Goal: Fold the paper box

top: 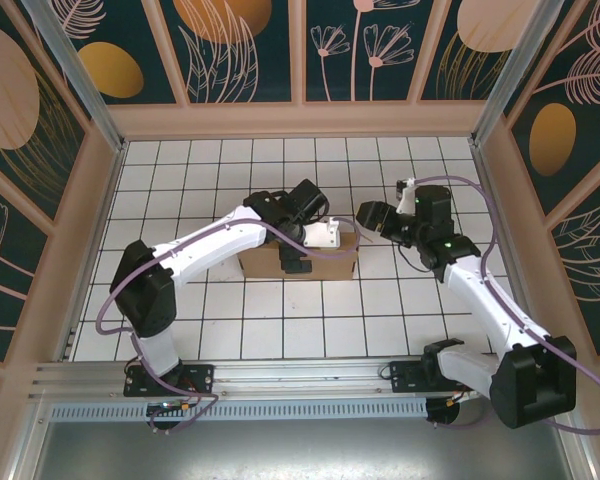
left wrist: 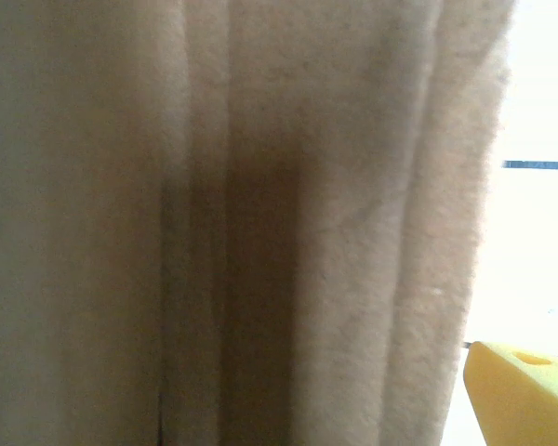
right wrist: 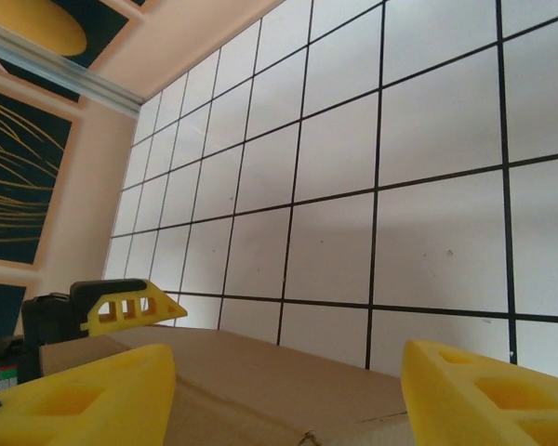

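Right claw [right wrist: 288, 372] is partly open with nothing pinched, hanging just off the right end of the box [top: 255, 263]. The box sits in the middle of the table [top: 180, 190], long side running left to right, so it stretches away to that claw's left. Left claw [top: 300, 255] is closer, pressed up against the cardboard, and it's spread wide. My guess is that end flap comes next.
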Controlling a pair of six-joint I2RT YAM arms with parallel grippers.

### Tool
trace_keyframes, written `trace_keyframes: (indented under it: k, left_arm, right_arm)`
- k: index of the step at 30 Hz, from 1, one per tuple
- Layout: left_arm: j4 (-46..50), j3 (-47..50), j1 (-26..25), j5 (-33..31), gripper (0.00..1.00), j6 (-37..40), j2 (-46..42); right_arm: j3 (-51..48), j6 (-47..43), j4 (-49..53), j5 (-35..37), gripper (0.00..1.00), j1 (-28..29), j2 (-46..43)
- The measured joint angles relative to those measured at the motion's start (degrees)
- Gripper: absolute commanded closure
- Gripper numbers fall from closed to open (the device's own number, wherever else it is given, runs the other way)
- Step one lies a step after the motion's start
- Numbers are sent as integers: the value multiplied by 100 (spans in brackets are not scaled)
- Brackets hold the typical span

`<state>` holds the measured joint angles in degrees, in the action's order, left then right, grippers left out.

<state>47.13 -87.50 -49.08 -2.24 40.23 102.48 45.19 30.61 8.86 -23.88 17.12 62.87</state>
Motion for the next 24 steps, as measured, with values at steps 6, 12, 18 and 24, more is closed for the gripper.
trace_keyframes:
  k: [6, 12, 18, 24]
  left_arm:
    - [-431, 385, 0, -15, 1, 0, -173]
    - [-769, 568, 0, -15, 1, -2, -238]
    - [-1008, 756, 0, -13, 1, -2, -560]
    - [-1257, 903, 0, -4, 1, -35, -949]
  right_arm:
    - [162, -378, 264, 931, 36, 616, -13]
    - [109, -525, 380, 1523, 39, 850, -13]
    - [-173, -525, 387, 1947, 43, 1314, -48]
    - [-435, -472, 304, 2396, 45, 1692, -201]
